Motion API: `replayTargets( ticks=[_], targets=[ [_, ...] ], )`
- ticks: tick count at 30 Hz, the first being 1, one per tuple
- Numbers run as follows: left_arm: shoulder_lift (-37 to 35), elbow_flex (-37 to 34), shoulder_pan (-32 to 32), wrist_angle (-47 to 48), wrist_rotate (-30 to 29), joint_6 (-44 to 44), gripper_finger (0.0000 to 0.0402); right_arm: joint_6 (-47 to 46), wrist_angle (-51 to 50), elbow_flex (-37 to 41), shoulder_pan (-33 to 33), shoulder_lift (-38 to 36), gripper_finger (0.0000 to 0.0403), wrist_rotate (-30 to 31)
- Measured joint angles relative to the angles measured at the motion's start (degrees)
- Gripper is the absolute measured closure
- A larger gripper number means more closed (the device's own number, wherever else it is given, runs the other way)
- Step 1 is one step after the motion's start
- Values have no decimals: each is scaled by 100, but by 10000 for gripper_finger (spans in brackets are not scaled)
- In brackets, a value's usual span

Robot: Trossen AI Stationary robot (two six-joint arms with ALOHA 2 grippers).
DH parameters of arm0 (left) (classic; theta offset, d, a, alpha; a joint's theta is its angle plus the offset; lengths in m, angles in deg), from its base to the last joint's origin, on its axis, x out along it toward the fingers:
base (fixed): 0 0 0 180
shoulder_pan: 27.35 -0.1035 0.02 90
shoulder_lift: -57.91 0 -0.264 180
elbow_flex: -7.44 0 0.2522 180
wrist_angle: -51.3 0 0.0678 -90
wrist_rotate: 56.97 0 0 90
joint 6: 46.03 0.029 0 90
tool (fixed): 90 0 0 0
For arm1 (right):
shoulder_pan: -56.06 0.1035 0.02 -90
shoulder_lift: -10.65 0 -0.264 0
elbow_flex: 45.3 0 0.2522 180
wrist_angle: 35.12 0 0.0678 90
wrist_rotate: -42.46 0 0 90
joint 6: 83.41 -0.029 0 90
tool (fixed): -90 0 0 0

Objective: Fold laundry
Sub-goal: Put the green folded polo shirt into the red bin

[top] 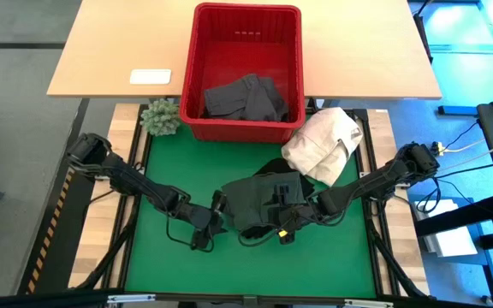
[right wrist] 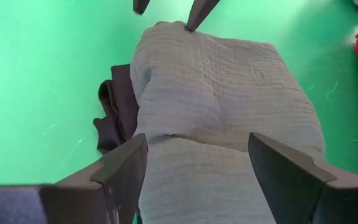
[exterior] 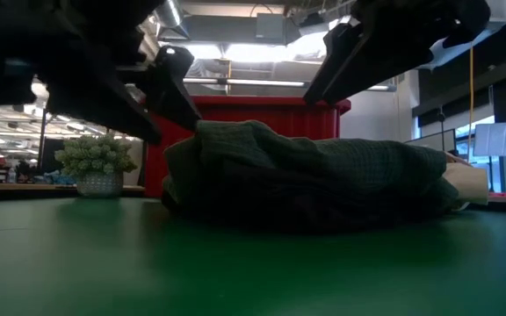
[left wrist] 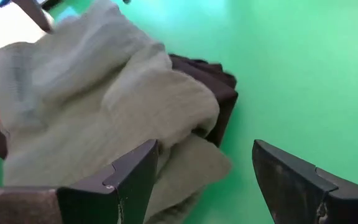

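Observation:
A folded dark green garment (top: 259, 198) lies in the middle of the green mat, on top of a black garment (right wrist: 114, 118) whose edge shows beside it. My left gripper (left wrist: 204, 146) is open at the green garment's left end, and a corner of the cloth lies between its fingers. My right gripper (right wrist: 197, 140) is open at the right end, its two fingers standing astride the cloth. In the low view both arms slant down over the garment (exterior: 306, 171). My left gripper comes slanting down from the table's left. One fingertip (right wrist: 194, 18) stands at the green garment's left edge (right wrist: 166, 28); whether it touches, I cannot tell. My right gripper slants down from the table's right with its fingers (right wrist: 126, 165) beside the cloth; I see no contact.
The red basket (top: 193, 94) stands at the mat's far edge with more dark garments (top: 245, 98) inside. A cream-white cloth heap (top: 323, 145) lies to its right and a small plant (top: 161, 117) to its left. Bare green mat (top: 246, 269) lies toward the near edge.

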Motion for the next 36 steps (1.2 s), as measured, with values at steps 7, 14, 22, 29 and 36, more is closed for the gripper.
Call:
replayTargets(
  ticks=[7, 14, 22, 29, 36],
  targets=[
    [212, 7, -6, -86, -446, 23, 148, -3, 38, 0, -35, 0, 125, 44],
    [510, 7, -3, -252, -551, 17, 148, -6, 67, -2, -42, 0, 125, 46],
    [662, 5, -49, -361, -878, 47, 148, -4, 70, -2, -42, 0, 125, 44],
    [662, 5, -156, -394, -881, 47, 148, -4, 71, -2, -42, 0, 125, 44],
    [662, 3, -202, -434, -884, 76, 170, -4, 76, -2, -39, 0, 125, 44]
  ],
)
